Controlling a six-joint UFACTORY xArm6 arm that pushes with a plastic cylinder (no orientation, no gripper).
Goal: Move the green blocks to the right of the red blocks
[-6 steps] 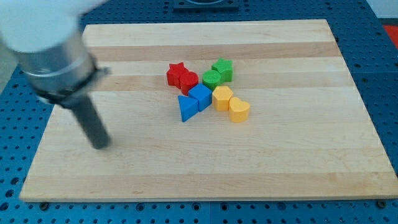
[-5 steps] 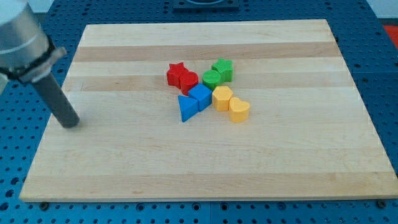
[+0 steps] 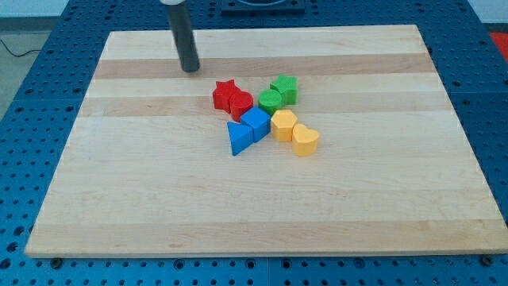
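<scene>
My tip (image 3: 190, 69), the lower end of the straight dark rod, stands on the pale wooden board (image 3: 119, 199) near its top edge, left of centre, apart from every block; the arm carries no pincer, so none is spread or pressed.

Toward the board's middle, the red star-shaped block (image 3: 225, 93) touches the red rounded block (image 3: 240, 103). Below them lie the blue triangular block (image 3: 238, 137) and blue cube (image 3: 256, 123).

Just right of the reds sit the green round block (image 3: 270, 101) and green star-shaped block (image 3: 284, 88), touching.

Toward the bottom edge from these are the yellow hexagonal block (image 3: 283, 125) and yellow heart-shaped block (image 3: 305, 139).
</scene>
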